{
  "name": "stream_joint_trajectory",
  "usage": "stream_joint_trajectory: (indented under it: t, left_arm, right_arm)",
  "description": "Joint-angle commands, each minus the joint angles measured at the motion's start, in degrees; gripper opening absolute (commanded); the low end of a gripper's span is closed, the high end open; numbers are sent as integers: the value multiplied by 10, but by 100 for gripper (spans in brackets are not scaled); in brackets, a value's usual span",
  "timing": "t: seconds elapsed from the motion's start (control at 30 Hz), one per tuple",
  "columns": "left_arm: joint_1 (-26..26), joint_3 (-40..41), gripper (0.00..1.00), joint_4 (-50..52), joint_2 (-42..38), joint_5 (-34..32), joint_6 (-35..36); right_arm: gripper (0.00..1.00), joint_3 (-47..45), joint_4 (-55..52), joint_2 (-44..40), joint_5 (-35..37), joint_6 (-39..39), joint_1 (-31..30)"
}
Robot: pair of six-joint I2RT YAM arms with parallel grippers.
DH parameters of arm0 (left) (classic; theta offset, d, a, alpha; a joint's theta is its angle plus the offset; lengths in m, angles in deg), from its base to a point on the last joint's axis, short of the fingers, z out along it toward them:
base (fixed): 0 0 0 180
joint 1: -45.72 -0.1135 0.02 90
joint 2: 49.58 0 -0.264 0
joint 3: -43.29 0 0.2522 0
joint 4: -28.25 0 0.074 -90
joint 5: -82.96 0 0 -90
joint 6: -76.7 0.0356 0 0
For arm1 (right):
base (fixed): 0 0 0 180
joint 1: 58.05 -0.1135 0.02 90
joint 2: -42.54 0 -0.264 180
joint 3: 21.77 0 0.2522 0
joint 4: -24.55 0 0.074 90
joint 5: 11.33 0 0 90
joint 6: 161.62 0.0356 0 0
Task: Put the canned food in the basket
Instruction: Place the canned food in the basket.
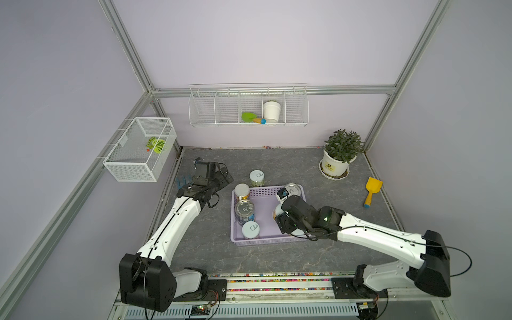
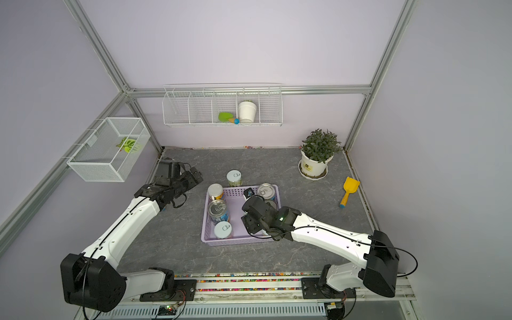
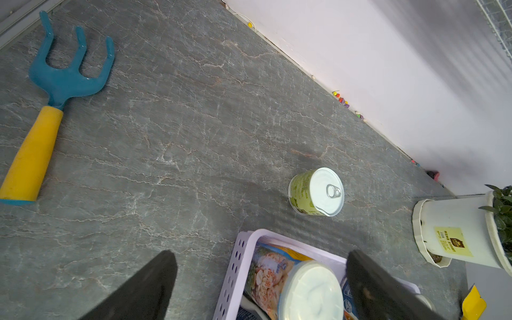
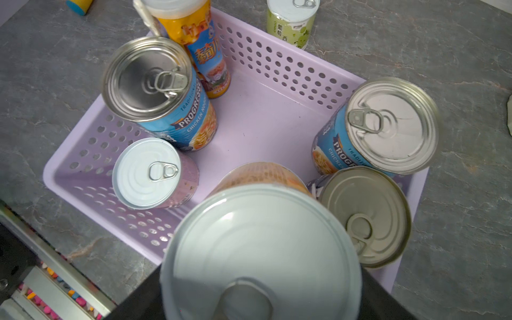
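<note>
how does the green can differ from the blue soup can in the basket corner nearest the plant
The green can stands on the table outside the basket; the blue can stands inside it. The green can's lid is white, the blue can's bare silver metal. The blue can looks wider than the green can. Both are upright with pull-tab lids.

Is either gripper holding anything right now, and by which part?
The right gripper holds an orange-labelled can with a white lid by its sides, over the basket. The left gripper is open and empty.
</note>
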Motion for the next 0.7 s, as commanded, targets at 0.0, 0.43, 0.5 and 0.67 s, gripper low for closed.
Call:
stream_joint_trajectory:
  t: [0.0, 0.43, 0.5, 0.67]
  left_arm:
    - [-3, -16, 100, 11, -9, -4, 10]
    - [-3, -10, 100, 15, -20, -11, 13]
    - [-3, -7, 100, 15, -24, -11, 13]
    - [-2, -2, 100, 12, -31, -16, 16]
  right_arm:
    - [44, -3, 28, 4, 25, 22, -13]
    - [41, -24, 29, 79, 23, 69, -53]
    - [41, -30, 25, 72, 23, 71, -53]
    - [42, -36, 12, 80, 19, 80, -56]
